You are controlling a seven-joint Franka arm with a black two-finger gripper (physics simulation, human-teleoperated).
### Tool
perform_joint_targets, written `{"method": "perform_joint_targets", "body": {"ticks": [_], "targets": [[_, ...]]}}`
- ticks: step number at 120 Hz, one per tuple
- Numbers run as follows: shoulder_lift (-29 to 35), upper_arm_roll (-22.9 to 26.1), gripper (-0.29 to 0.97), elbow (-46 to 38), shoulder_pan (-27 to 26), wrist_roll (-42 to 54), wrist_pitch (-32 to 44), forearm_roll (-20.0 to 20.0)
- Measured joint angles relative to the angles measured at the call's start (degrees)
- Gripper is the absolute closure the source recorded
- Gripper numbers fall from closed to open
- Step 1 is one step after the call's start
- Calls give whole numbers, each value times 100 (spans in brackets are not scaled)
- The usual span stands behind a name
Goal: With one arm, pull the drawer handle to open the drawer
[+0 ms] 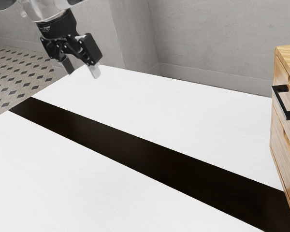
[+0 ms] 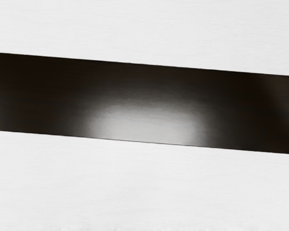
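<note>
We are hovering over the surface [image 1: 159,106], jaws apparently wide and empty for the approach. The drawer handle [image 1: 279,102] is sitting well apart, ungrasped.

Our arm comes in from the exterior view's upper left, on the far side of the scene. Our gripper [image 1: 82,70] hangs in the air, pointing downward and tilted toward the exterior view's right, its two fingers spread apart.
</note>
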State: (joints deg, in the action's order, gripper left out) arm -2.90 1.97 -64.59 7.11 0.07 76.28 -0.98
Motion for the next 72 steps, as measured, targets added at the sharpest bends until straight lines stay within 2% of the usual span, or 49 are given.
{"method": "perform_joint_targets", "body": {"ticks": [14, 32, 53, 64, 72], "targets": [[-78, 9, 0, -10, -10, -47, -33, -11], [-169, 29, 0, 10, -90, -181, -110, 161], [25, -16, 0, 74, 48, -519, -341, -69], [-13, 13, 0, 59, 150, -731, -119, -451], [-137, -16, 0, -7, 131, -919, 233, -992]]}}
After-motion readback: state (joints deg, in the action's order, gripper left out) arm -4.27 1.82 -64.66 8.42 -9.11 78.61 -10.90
